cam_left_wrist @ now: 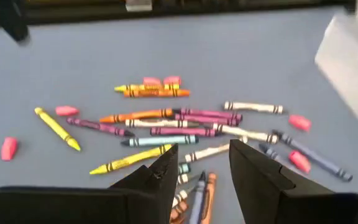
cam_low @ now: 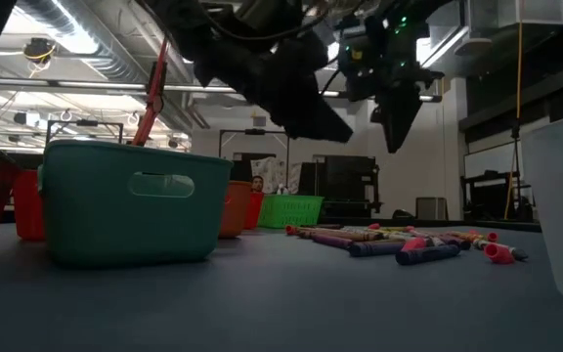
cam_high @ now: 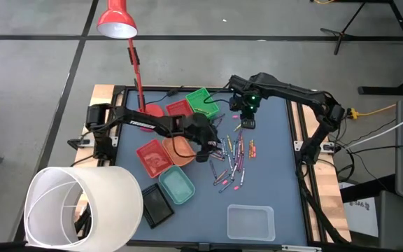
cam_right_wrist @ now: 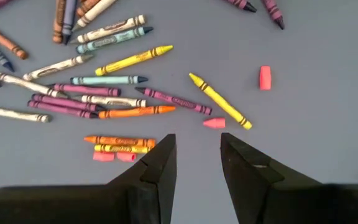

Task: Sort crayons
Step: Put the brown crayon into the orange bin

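Note:
Many crayons (cam_high: pixel 233 157) in mixed colours lie loose on the blue table top, right of centre. They also show in the low view (cam_low: pixel 399 242), the left wrist view (cam_left_wrist: pixel 179 121) and the right wrist view (cam_right_wrist: pixel 104 87). My left gripper (cam_high: pixel 207 150) hangs open just left of the pile, above the table, with crayons under its fingertips (cam_left_wrist: pixel 201 168). My right gripper (cam_high: pixel 248 120) hangs open above the pile's far edge, over bare table near a yellow crayon (cam_right_wrist: pixel 219 101) and a pink stub (cam_right_wrist: pixel 214 123). Neither gripper holds anything.
Small trays stand left of the pile: green (cam_high: pixel 203 100) and red (cam_high: pixel 179 108) at the back, red (cam_high: pixel 154 157), orange (cam_high: pixel 177 148), teal (cam_high: pixel 177 185) and black (cam_high: pixel 156 206). A clear tray (cam_high: pixel 250 222) is near the front. A red lamp (cam_high: pixel 117 21) and a white shade (cam_high: pixel 82 206) stand left.

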### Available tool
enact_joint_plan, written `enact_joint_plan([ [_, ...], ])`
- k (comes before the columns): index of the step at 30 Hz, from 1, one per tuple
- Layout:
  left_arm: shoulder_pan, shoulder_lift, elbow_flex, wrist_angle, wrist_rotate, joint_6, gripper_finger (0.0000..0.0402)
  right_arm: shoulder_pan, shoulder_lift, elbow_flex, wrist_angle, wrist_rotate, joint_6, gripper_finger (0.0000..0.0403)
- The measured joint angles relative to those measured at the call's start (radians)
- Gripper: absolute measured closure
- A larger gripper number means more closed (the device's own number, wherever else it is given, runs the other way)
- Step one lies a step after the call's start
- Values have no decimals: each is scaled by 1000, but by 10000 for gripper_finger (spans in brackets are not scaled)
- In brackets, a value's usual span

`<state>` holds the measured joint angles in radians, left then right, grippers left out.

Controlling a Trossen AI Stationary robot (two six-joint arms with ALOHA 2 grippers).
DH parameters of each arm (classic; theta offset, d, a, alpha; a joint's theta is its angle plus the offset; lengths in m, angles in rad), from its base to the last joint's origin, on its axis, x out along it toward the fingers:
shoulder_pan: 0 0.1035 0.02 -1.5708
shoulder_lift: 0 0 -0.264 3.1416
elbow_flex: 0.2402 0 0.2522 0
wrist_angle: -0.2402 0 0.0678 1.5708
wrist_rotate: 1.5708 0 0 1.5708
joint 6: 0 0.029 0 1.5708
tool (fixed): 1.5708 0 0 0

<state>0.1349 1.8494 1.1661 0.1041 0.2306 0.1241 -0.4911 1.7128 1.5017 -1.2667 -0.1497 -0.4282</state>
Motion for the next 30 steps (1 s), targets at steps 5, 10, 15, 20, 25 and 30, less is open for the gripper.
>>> enact_joint_plan([
  [5, -8, 10, 19, -131, 0, 41, 274, 0, -59, 0, -2, -8, 1, 279],
  [10, -11, 26, 20, -200, -3, 44, 274, 0, -100, 0, 1, -32, 2, 279],
  [15, -11, 88, 20, -191, -1, 44, 274, 0, -118, 0, 1, -36, 3, 279],
  [20, -11, 144, 20, -191, -1, 44, 274, 0, -122, -19, 11, -44, 4, 279],
  [25, -11, 162, 20, -193, -9, 45, 274, 0, -122, -83, 48, -44, 4, 279],
  [30, -11, 162, 20, -196, -33, 46, 274, 0, -122, -153, 96, -43, 4, 279],
])
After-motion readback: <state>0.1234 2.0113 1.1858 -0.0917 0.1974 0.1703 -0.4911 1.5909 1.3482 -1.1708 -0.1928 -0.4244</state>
